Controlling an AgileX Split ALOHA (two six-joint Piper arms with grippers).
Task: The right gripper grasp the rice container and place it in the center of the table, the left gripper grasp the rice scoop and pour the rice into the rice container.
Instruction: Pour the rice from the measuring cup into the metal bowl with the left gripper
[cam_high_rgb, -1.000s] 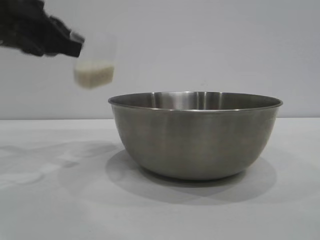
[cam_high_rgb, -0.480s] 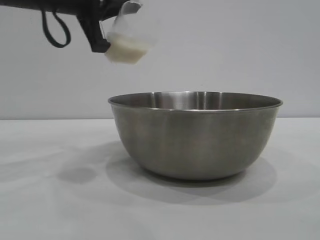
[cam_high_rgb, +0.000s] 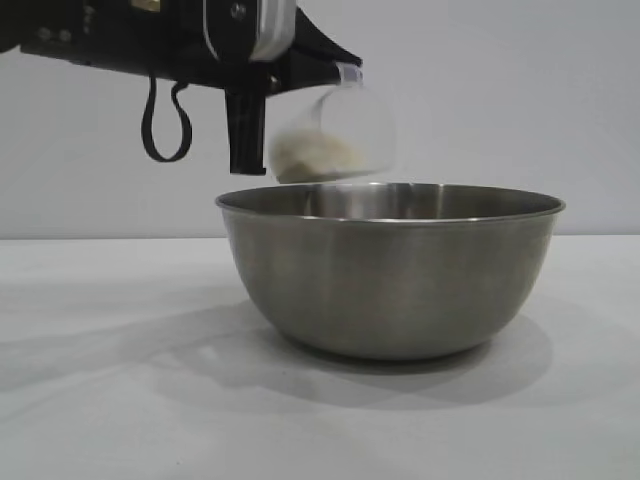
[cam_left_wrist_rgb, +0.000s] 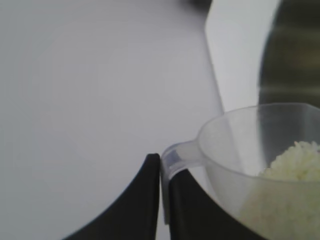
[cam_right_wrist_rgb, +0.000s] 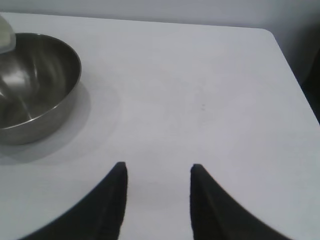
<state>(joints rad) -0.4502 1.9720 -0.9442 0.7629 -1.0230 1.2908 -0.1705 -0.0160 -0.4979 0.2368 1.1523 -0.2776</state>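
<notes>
Rice scoop (cam_high_rgb: 335, 135) in left gripper (cam_high_rgb: 322, 72)

The rice container (cam_high_rgb: 391, 270) stands on the table (cam_high_rgb: 110, 400), a little right of the middle of the exterior frame. The rice scoop (cam_high_rgb: 335, 135) hangs tilted in the upper middle, just above the container's left rim and apart from it, with the rice (cam_high_rgb: 310, 157) inside, heaped toward its lower left. The left gripper (cam_high_rgb: 335, 65), reaching in from the upper left, is clamped on the scoop's handle. In the right wrist view the right gripper (cam_right_wrist_rgb: 157, 187) sits above bare table, jaws apart, well away from the container at that frame's left edge.
</notes>
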